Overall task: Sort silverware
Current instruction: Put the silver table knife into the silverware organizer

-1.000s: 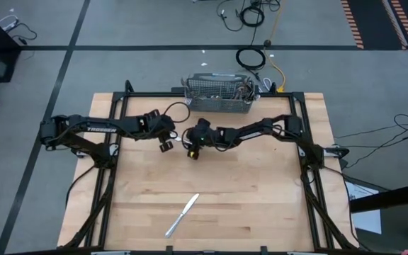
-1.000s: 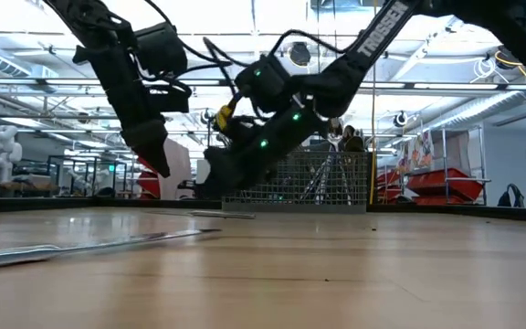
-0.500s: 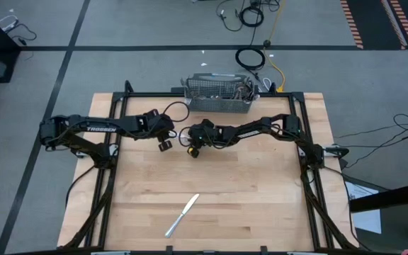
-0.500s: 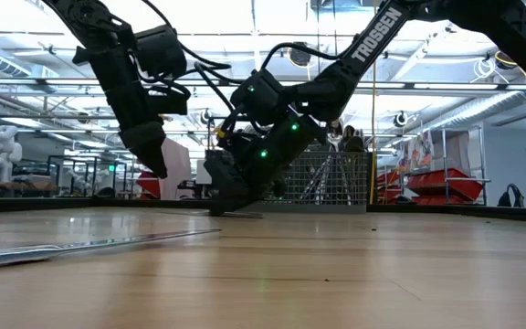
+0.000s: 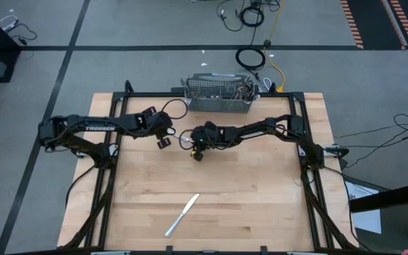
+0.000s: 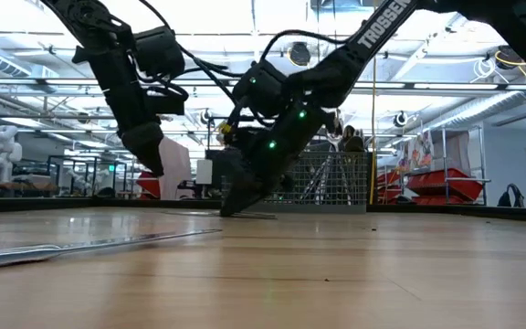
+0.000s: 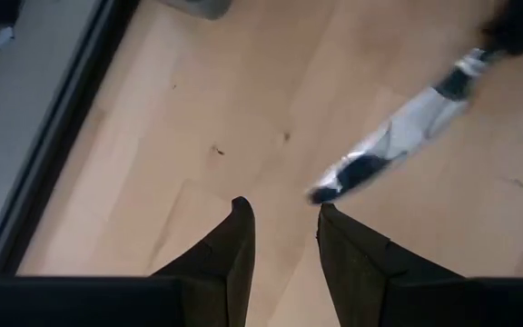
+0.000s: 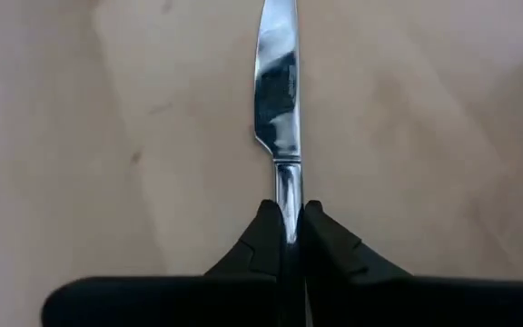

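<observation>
- Step in hand, as judged: right gripper (image 8: 287, 238) low over the middle of the surface (image 5: 261, 205), pinching a table knife (image 8: 278, 100) by the handle, fingers pressed tight on the metal just behind the blade.
- Best done by lifting straight up before swinging toward the basket (image 5: 219, 98) at the far edge, so the blade tip clears the wood without scraping.
- Grip narrow and near 1 end, so likely to pivot: slow wrist turns advised, blade kept level or pointing down.
- Left gripper (image 7: 283, 238) hovering just beside, fingers spread with nothing between them; worth keeping it apart from the right arm's path.
- Held knife: slim, shiny silver, smooth mirror blade with a small step where the blade meets the handle, lying along the gripper's line and close to the wood.
- 2nd knife (image 5: 182, 214) lying flat and alone near the front of the surface, well apart from both arms, slanted.
- More cutlery seemingly standing in the basket's right end; pieces too small to tell apart.
</observation>
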Available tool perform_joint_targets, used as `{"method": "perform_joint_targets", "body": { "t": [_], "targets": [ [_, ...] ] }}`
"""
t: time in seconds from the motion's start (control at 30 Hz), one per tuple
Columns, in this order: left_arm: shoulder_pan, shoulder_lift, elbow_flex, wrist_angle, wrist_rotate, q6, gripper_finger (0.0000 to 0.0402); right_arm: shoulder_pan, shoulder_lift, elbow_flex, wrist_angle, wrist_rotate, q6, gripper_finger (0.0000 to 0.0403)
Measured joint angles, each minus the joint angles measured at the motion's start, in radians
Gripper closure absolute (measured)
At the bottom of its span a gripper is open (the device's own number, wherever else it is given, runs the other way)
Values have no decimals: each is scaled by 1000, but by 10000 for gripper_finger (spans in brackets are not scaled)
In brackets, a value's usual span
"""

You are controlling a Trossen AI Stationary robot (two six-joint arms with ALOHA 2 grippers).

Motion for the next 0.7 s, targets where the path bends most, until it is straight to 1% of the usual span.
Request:
{"method": "perform_joint_targets", "body": {
  "t": [0.07, 0.1, 0.37, 0.47, 0.5, 0.6, 0.7],
  "targets": [
    [10, -7, 0, 2, -2, 8, 274, 8, -29, -2, -37, -5, -6, 402],
    [16, -11, 0, 2, -4, 8, 274, 10, -45, -3, -67, -15, -8, 398],
    [57, -88, 0, 16, 3, 2, 275, 13, -114, -7, -192, 17, 5, 398],
    [68, -110, 0, 52, 59, 6, 275, 29, -129, -7, -225, 20, 9, 399],
    [70, -114, 0, 72, 92, 11, 275, 35, -132, -5, -238, 20, 10, 399],
    [72, -115, 0, 165, 216, 30, 275, 63, -144, -6, -266, 22, 14, 400],
    [71, -94, 1, 257, 274, 83, 275, 87, -156, -4, -282, 34, 31, 401]
  ]
}}
